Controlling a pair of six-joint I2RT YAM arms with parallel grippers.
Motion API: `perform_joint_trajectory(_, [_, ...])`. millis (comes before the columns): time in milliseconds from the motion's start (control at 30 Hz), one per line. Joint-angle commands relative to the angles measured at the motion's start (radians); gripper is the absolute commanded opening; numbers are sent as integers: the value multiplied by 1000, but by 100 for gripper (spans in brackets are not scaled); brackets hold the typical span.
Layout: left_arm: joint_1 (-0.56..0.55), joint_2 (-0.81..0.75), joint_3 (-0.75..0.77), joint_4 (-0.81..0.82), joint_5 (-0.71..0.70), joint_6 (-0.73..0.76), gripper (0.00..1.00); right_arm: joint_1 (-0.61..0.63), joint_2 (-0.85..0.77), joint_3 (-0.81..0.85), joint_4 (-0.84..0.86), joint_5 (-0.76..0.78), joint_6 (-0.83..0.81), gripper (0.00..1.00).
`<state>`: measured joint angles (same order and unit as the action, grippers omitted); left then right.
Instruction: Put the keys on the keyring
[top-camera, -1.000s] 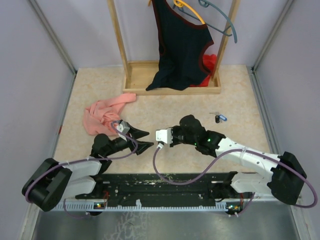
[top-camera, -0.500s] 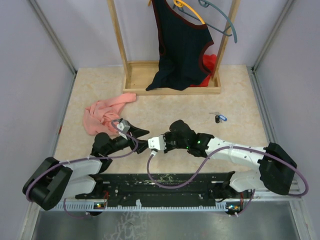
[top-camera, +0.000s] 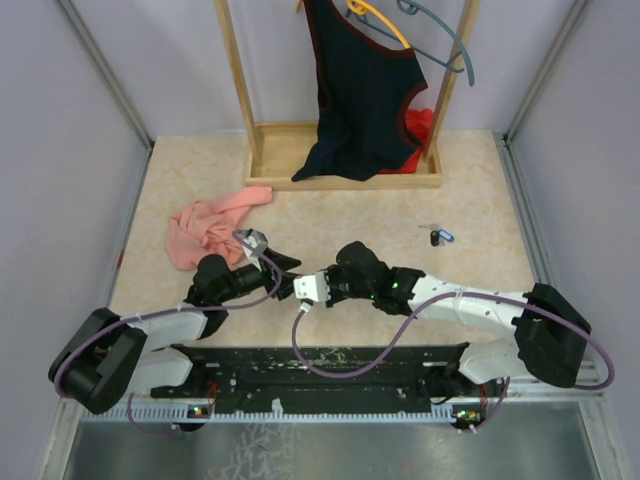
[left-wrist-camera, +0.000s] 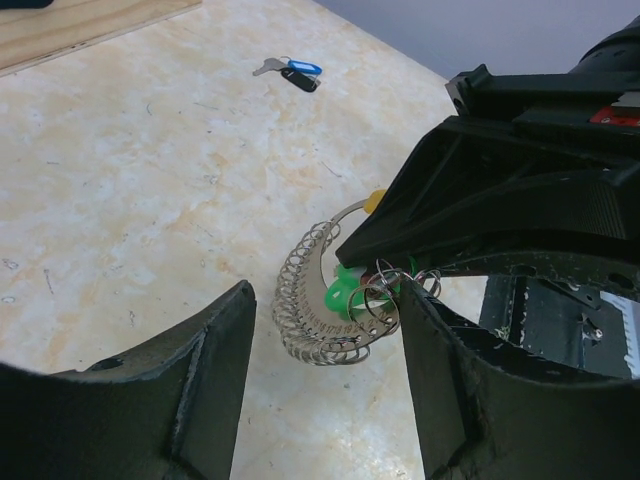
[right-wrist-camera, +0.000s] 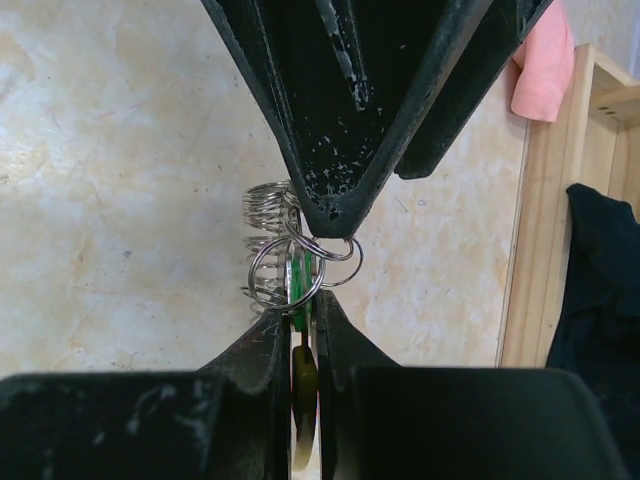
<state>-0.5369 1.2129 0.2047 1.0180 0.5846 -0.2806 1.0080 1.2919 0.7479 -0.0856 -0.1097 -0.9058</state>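
Closely, right claw (right-wrist-camera: 302, 318) pinching keyring (left-wrist-camera: 305, 300), green key (left-wrist-camera: 345, 295)

Table (top-camera: 470, 200): bears all items below; arm bases along its near edge.
Clothes rack (top-camera: 262, 150): far edge of the table, centre.
Garment (top-camera: 360, 90): hangs inside the rack, with the hangers (top-camera: 440, 40) above and to its right.
Left gripper (left-wrist-camera: 325, 298): near centre, tip to tip with the right gripper (right-wrist-camera: 298, 322).
Crumpled cloth (top-camera: 205, 228): left of centre, just behind the left gripper.
Keyring (left-wrist-camera: 305, 325): between the right gripper's fingers and between the left gripper's fingers.
Threaded key (left-wrist-camera: 345, 293): on the keyring, among its rings.
Loose keys (top-camera: 438, 236): on the table right of centre, behind the right arm, well apart from both grippers.
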Motion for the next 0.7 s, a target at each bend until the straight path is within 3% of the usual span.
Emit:
perform_joint_trajectory(0, [2,10,40,-77,-45,27,63,11,-39,31,87,32,11,0])
perform_joint_trajectory(100, [3,-1,47,-138,-99,41,57,-22,-76,5,96,41,22,0])
perform_joint_trajectory(300, [5,-61,48,-214,-180,57,51,-119,-215,-56,117,-97,51,0])
perform_joint_trajectory(400, [4,-101,33,-205,-138,98,55,-148,-247,-77,124,-166,56,0])
perform_joint_trajectory(533, [5,-148,5,-157,-20,163,67,-172,-250,-96,144,-245,53,0])
perform_joint_trajectory(667, [5,-158,-2,-134,82,218,71,-174,-238,-102,159,-288,47,0])
